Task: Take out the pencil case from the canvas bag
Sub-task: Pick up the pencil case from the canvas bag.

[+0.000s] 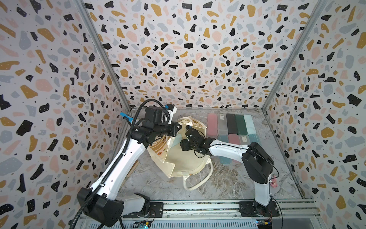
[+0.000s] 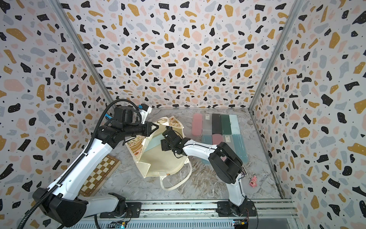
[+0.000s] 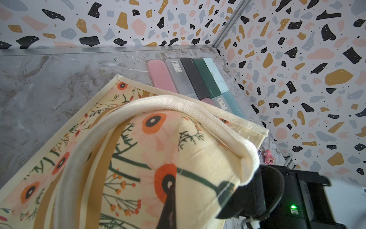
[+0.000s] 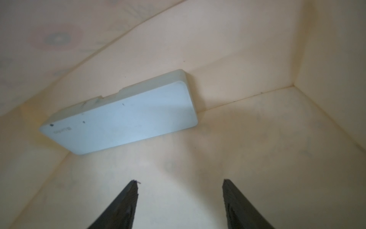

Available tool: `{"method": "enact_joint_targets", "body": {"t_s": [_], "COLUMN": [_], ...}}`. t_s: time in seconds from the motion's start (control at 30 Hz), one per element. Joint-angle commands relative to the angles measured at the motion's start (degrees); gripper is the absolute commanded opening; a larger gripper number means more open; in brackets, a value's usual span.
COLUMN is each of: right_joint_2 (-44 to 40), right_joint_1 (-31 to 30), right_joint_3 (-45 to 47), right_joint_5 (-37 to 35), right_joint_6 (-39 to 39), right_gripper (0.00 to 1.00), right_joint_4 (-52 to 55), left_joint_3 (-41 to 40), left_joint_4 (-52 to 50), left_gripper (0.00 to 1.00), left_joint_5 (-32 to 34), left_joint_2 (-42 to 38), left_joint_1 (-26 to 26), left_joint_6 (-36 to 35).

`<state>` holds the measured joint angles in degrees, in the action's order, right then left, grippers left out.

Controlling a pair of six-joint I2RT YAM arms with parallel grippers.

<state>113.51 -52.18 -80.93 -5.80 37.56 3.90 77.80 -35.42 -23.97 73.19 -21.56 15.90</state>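
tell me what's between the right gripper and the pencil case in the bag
Nothing: in the right wrist view, only bare cream lining of the canvas bag lies between the open right gripper and the pale blue pencil case.

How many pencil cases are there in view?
10: five in the back row, four in the front row, one case inside the bag. The right arm may hide more.
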Motion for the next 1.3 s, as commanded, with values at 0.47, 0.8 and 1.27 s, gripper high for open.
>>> {"method": "enact_joint_targets", "body": {"t_s": [0.47,0.8,1.27], "right_joint_2": [2.7,5.5,9.1], "right_joint_1": [4.7,6.7,8.1], "right_joint_3": [0.1,-1.3,-0.9], "right_joint_5": [14.2,18.0,22.1], "right_joint_6": [31.5,37.9,43.9], "right_gripper": [0.97,0.95,0.95], "right_joint_4": [-8.9,-9.3,-14.2], "left_joint_3": [-0.3,0.3,1.0], "left_joint_4": [3.8,3.1,2.0], "left_gripper": [0.0,0.0,0.0], "left_joint_5": [0.4,0.5,-0.5], "left_joint_2": [-1.9,-2.3,-2.9], "left_joint_1": [-3.8,-5.9,-9.1], "left_joint_6": [0.6,1.0,1.5]}}
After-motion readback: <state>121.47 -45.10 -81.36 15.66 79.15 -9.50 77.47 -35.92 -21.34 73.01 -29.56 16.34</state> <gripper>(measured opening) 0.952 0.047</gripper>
